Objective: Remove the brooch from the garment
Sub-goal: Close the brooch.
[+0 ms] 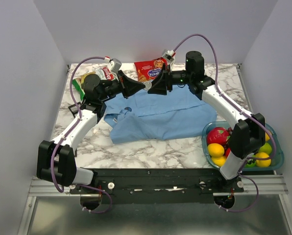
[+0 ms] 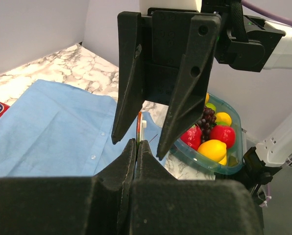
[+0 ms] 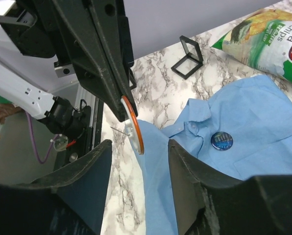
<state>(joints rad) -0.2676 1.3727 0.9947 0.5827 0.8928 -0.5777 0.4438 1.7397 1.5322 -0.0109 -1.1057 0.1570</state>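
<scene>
The brooch (image 3: 221, 141) is on the shirt (image 3: 263, 122), pinned flat just beside the collar (image 3: 192, 128) tip, dark blue face up. It is not yet removed.

Both hands hang in the air over the shirt's edge, on the other side of the collar from the brooch. The left hand (image 2: 136, 148) is pressed together on an orange-rimmed disc (image 3: 132, 125), thin and w/ a white face. A fine needle (image 3: 117, 130) stands out from the disc, pointing away from the shirt. This disc looks like a badge seen from the back, but I cannot tell for sure. The right hand (image 3: 138, 146) is spread apart w/ the disc in its gap, touching neither side as far as I can see.

Handling, my judgement:
- The brooch is prob. very light and stiff, w/ a smooth glossy face, so pressing on the face will slip.
- Better to take it by the rim, i.e. across two opposite edges, low and close to the cloth.
- The rim is thin and gives little to hold, so the approach must be exact.
- The shirt is soft and loose. It will prob. rise from the tabletop (image 1: 151, 149) together w/ the brooch, so the second hand should hold the cloth near the collar.
- The pin behind is hidden. A hard pull may tear the fabric.
</scene>
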